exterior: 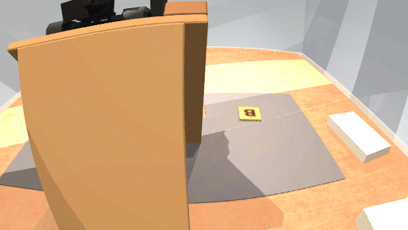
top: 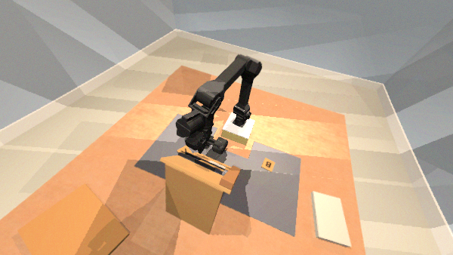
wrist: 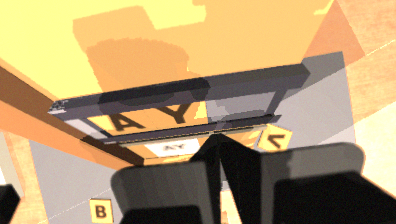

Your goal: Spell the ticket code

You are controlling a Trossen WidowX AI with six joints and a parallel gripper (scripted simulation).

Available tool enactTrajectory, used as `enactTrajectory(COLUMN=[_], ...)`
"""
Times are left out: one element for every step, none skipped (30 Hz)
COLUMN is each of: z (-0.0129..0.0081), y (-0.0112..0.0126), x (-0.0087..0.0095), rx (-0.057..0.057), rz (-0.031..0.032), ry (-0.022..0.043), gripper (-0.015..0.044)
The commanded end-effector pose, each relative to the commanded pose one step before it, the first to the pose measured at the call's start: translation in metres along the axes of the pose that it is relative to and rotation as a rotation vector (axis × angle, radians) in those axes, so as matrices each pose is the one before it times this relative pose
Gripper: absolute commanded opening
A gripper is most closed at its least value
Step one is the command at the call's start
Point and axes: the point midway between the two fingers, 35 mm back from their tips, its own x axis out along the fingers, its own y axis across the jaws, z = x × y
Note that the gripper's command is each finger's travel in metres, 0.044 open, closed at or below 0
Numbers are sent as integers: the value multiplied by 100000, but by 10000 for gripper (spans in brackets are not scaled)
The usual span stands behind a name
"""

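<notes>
Starting at the left of the wrist view, a B tile lies flat on the grey mat over the bench. Further right, the letter rail on the board holds two tiles, A then Y, as seen from here. Below it a small ticket reads AY. The gripper sits just under the rail, its fingers pressed together on nothing. A tile marked like a V lies right of them.

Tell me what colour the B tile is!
Yellow-orange with a dark B, clearest in the exterior view.
</notes>
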Motion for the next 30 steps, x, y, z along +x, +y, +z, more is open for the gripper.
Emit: enactTrajectory(z=[-112,0,51,-103,-174,-217,-214,-211,-208,-205,-202,-199,-200,-200,-198,-196,-193,-190,-187,-184,-180,-141,-82,-26,0,0,0,0,0,0], y=[89,0,-43,123,205,256,257,258,258,259,259,259,271,275,272,267,263,258,253,248,243,192,114,38,0,0,0,0,0,0], x=[-298,0,102,-407,-669,-820,-808,-793,-779,-764,-749,-735,-744,-745,-732,-716,-700,-684,-668,-652,-635,-498,-294,-97,0,0,0,0,0,0], rx=[-470,0,502,102,160,182,164,145,126,108,90,72,-39,-88,-100,-100,-99,-98,-97,-95,-92,-72,-42,-14,0,0,0,0,0,0], rz=[299,0,-335,-46,-60,-48,-18,12,42,72,101,131,13,-19,0,36,72,107,142,177,211,194,127,44,0,0,0,0,0,0], ry=[-464,0,-198,-1759,-2930,-3648,-3654,-3651,-3648,-3646,-3643,-3640,-3604,-3609,-3607,-3608,-3609,-3610,-3610,-3611,-3603,-2894,-1737,-579,0,0,0,0,0,0], gripper=[0,0,26,53,79,105,131,157,184,210,236,262,289,315,341,368,394,420,440,440,440,440,440,440,440,440,440,440,440,440])
